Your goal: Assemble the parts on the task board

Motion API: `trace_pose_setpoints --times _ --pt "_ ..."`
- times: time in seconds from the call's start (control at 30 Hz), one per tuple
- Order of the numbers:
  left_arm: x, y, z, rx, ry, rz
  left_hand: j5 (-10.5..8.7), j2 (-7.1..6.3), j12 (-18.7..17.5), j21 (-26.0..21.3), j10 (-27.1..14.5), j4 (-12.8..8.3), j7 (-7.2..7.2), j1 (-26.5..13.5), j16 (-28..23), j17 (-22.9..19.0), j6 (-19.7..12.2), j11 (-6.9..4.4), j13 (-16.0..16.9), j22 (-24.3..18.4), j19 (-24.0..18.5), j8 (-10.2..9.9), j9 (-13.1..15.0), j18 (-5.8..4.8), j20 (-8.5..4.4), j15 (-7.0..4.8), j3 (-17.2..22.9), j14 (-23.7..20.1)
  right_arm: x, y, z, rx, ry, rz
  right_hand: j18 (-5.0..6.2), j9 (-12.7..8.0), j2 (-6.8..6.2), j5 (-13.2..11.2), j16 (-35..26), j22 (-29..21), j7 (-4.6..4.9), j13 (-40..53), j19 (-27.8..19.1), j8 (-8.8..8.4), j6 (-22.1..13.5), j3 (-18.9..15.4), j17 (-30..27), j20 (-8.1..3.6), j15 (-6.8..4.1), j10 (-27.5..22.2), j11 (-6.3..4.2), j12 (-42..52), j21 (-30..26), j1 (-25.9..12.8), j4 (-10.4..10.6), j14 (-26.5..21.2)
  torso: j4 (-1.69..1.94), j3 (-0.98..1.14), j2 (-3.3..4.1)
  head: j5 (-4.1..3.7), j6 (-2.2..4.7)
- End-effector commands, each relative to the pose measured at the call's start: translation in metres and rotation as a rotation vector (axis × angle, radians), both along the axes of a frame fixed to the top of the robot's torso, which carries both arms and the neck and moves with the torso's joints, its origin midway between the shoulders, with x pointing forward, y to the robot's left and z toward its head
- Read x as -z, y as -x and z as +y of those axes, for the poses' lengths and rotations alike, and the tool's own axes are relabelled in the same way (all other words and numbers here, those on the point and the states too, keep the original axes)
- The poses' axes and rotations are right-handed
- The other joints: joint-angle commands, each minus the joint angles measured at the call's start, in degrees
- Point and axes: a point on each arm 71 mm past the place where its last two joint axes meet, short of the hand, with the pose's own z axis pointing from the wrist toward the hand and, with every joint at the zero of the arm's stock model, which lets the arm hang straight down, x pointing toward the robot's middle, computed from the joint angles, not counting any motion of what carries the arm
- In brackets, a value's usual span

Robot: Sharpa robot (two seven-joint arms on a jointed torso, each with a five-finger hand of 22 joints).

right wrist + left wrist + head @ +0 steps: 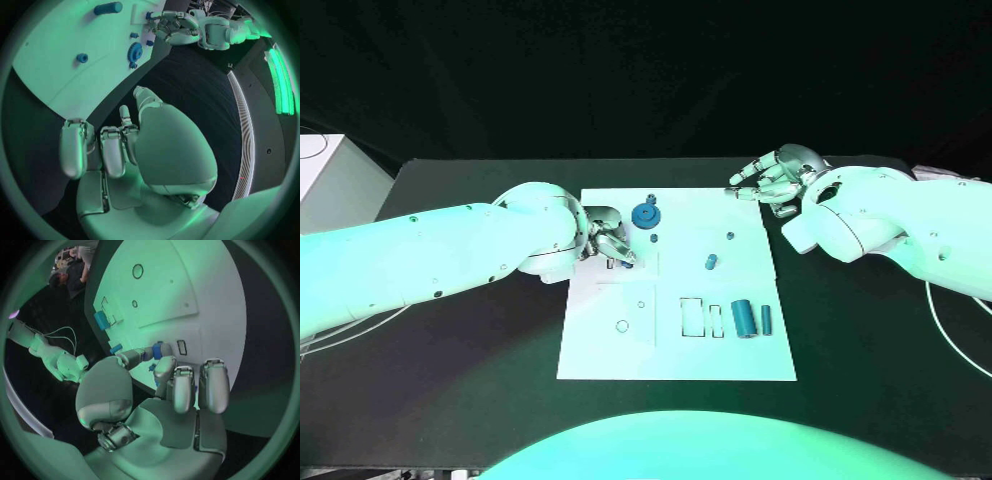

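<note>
The white task board [678,345] lies in the middle of the black table. My left hand [607,242] hovers over the board's upper left part and pinches a small blue part [159,350] between thumb and finger. Beside it stand a round blue gear-like part [645,214] and a small blue piece [655,238]. A blue peg [730,237] and another blue piece [711,262] sit mid-board. A blue cylinder [744,320] and a thinner blue part [766,320] lie at the lower right. My right hand [769,178] hangs by the board's upper right corner, fingers curled in, holding nothing.
Outlined slots [691,316] and small ring outlines [623,325] mark the board's lower half. A pale box [329,185] stands at the table's far left edge. Cables [956,320] trail on the right side of the table.
</note>
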Motion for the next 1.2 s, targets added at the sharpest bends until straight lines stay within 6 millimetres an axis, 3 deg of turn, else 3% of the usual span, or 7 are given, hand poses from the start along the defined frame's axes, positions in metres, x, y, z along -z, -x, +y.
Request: trace_pose_setpoints --times 0.03,0.33,0.87,1.2 --pt "0.0043 0.0026 -0.0006 0.014 -0.006 0.037 0.56 1.93 0.30 0.38 0.59 -8.46 -2.14 1.45 0.19 15.09 2.50 -0.06 0.16 2.58 0.43 0.14 -0.08 -1.11 0.03 -0.38 8.36 5.94 0.0005 0.0005 0.0016 -0.021 0.000 -0.001 0.56 0.05 -0.01 0.37 -0.19 6.00 0.09 7.94 0.27 0.15 -0.28 0.39 9.24 0.01 -0.26 -0.45 0.06 -0.17 -0.23 -0.52 -0.02 4.44 0.04 0.01 0.01 -0.02 0.01" --pt "0.0048 0.0028 -0.0032 0.015 0.002 0.052 1.00 2.12 0.47 0.41 0.88 -8.18 -2.19 0.70 0.19 15.09 2.81 -0.07 0.51 2.66 0.47 0.08 -0.17 -1.13 0.02 -0.38 7.62 5.94 0.0009 0.0006 0.0017 -0.021 0.000 0.000 0.56 0.05 -0.01 0.37 -0.19 6.00 0.09 7.94 0.27 0.15 -0.28 0.39 9.24 0.01 -0.26 -0.45 0.06 -0.17 -0.23 -0.52 -0.02 4.44 0.00 0.02 0.02 -0.08 0.01" --pt "0.0047 0.0023 -0.0062 0.018 0.007 0.051 -0.48 1.97 0.36 0.18 1.13 -4.87 -2.69 -1.64 0.19 15.09 3.30 -0.32 0.84 2.72 0.43 -0.50 -0.46 -1.15 -0.02 -0.52 -0.89 5.94 0.0009 0.0007 0.0014 -0.020 0.000 0.000 0.59 0.06 -0.10 0.45 -0.25 5.92 0.09 7.91 0.24 0.33 -0.49 0.80 9.15 0.01 -0.26 -0.45 0.06 -0.17 -0.39 -0.88 -0.07 4.42 0.02 -0.01 -0.03 -0.27 0.01" --pt "0.0047 0.0009 -0.0054 0.011 0.008 0.045 -0.90 2.04 0.40 0.12 1.08 -3.43 -2.79 -2.04 0.19 15.09 3.47 -0.39 1.02 2.70 0.44 -0.67 -0.57 -1.14 -0.08 -0.58 -3.23 5.94 0.0009 0.0009 0.0009 -0.020 0.000 -0.001 0.59 0.06 -0.10 0.45 -0.25 5.92 0.09 7.91 0.24 0.33 -0.49 0.80 9.15 0.01 -0.26 -0.45 0.06 -0.17 -0.39 -0.88 -0.07 4.42 0.05 -0.06 0.00 -0.41 0.01"
